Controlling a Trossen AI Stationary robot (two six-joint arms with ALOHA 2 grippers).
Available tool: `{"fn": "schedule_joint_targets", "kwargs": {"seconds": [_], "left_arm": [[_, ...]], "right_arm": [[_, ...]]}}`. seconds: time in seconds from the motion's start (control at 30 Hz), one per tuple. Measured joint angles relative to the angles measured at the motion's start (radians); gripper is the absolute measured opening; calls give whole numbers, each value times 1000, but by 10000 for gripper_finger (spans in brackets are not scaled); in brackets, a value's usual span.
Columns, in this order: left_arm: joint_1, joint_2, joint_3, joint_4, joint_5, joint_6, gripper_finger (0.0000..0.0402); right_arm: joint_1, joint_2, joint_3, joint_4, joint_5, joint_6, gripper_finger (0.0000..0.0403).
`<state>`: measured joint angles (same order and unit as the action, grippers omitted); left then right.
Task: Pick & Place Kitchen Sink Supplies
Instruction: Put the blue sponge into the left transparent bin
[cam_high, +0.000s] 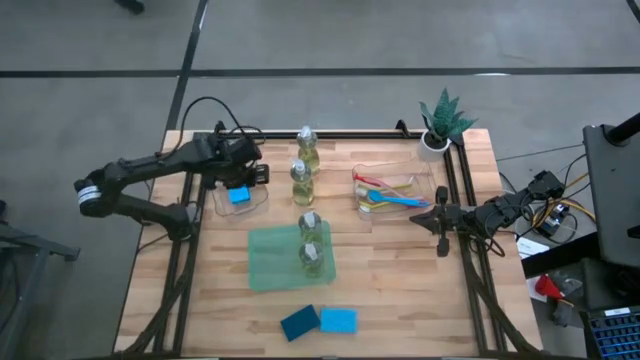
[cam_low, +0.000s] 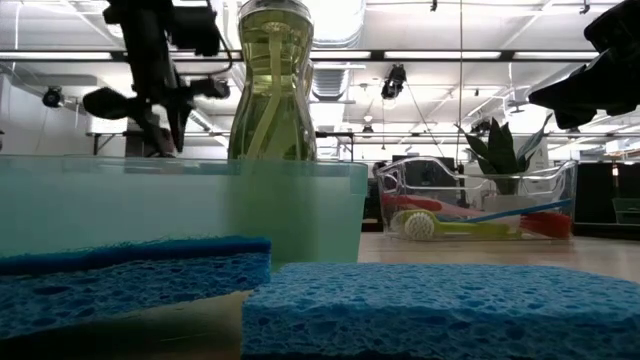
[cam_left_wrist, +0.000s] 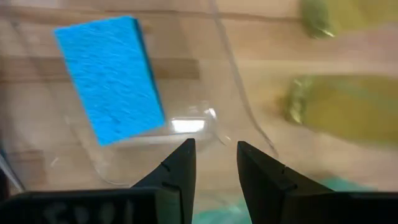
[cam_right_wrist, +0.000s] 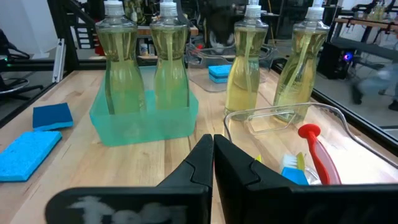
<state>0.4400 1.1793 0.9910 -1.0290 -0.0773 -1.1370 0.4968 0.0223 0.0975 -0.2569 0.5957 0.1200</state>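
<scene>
My left gripper (cam_high: 243, 178) (cam_left_wrist: 214, 155) hovers open over a clear bin (cam_high: 217, 203); one blue sponge (cam_high: 238, 196) (cam_left_wrist: 109, 78) lies flat on the bin's floor. Two bottles of yellowish liquid (cam_high: 307, 146) (cam_high: 300, 182) stand on the table. Two more (cam_high: 310, 223) (cam_high: 313, 257) stand upright in a green bin (cam_high: 270, 262). Two blue sponges (cam_high: 300, 323) (cam_high: 339, 320) lie flat near the near edge. Red, yellow and blue brushes (cam_high: 385, 193) (cam_right_wrist: 314, 152) lie in a second clear bin (cam_high: 420, 178). My right gripper (cam_high: 441, 218) (cam_right_wrist: 213, 149) is shut beside that bin, holding nothing.
A small potted plant (cam_high: 440, 125) stands at the far right corner. Black frame rails run along the table's left and right sides. Bare wood lies between the green bin and my right gripper, and near the front left corner.
</scene>
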Motion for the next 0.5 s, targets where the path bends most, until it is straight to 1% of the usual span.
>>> {"fn": "schedule_joint_targets", "kwargs": {"seconds": [0.2, 0.3, 0.5], "left_arm": [[-143, -58, 7, 29, -4, -30, 108], [-217, -73, 7, 35, -23, -37, 108], [-366, -93, 7, 92, -62, 51, 111]], "right_arm": [[0, 0, 0, 0, 0, 0, 8], [0, 0, 0, 0, 0, 0, 8], [0, 0, 0, 0, 0, 0, 8]]}}
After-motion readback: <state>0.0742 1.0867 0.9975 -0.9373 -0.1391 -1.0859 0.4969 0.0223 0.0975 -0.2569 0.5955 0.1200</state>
